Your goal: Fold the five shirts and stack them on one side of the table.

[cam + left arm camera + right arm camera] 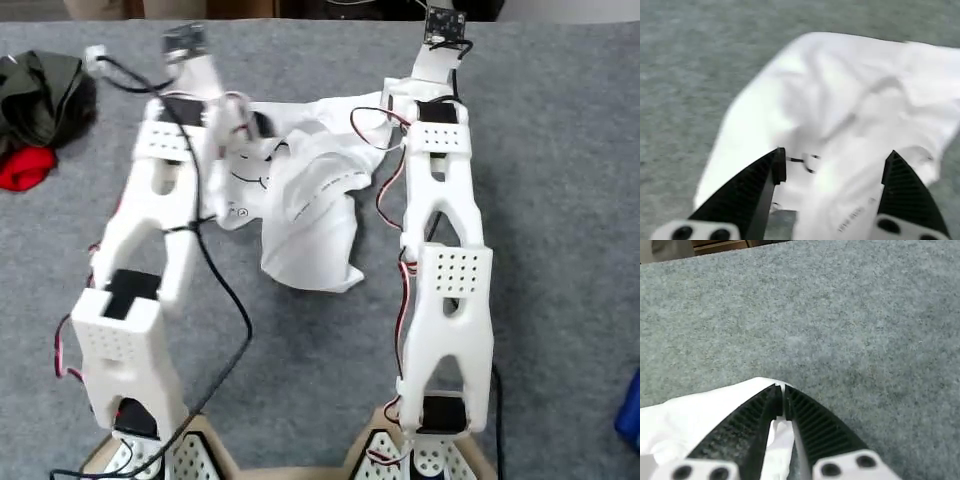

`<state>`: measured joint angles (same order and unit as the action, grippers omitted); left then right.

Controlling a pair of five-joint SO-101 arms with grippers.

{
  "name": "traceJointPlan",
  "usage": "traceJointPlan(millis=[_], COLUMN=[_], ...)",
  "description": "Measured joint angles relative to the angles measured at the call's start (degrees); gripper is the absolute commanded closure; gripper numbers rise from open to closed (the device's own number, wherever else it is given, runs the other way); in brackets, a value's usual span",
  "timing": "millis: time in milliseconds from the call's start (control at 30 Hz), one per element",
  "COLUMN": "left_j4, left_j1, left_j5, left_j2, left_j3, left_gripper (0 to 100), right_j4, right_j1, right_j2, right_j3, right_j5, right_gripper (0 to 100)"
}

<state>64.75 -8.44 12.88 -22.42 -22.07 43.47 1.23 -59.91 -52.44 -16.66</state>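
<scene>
Lying crumpled at the middle of the table (560, 130), the white shirt (305, 215) is pinched at its far edge by the right gripper (784, 392), likely to pull it flat. The left gripper (836, 155) hangs wide open above it, poised for another edge. A dark shirt (40, 95) waits aside.

High view looks down, wrist views close (all share white shirt (310, 235)).

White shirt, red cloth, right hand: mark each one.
white shirt (310, 215), high view, middle of its crumpled body.
red cloth (25, 168), high view, middle of the bundle.
right hand (783, 390), right wrist view, between fingertips shut on the shirt's edge.
</scene>
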Motion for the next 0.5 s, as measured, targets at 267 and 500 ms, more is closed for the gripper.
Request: traceJointPlan(millis=[267,500], left_j4=[-0.6,-10.4], left_j1=[-6.3,-2.5], left_j5=[0.0,-6.3], left_j2=[-2.6,-12.9], left_j3=[-3.5,-3.6], left_gripper=[77,87], right_j4=[0.0,0.0], right_j1=[0.0,0.0], right_j2=[0.0,0.0], right_j3=[0.0,0.0], right_j5=[0.0,0.0], right_gripper=[99.4,99.4])
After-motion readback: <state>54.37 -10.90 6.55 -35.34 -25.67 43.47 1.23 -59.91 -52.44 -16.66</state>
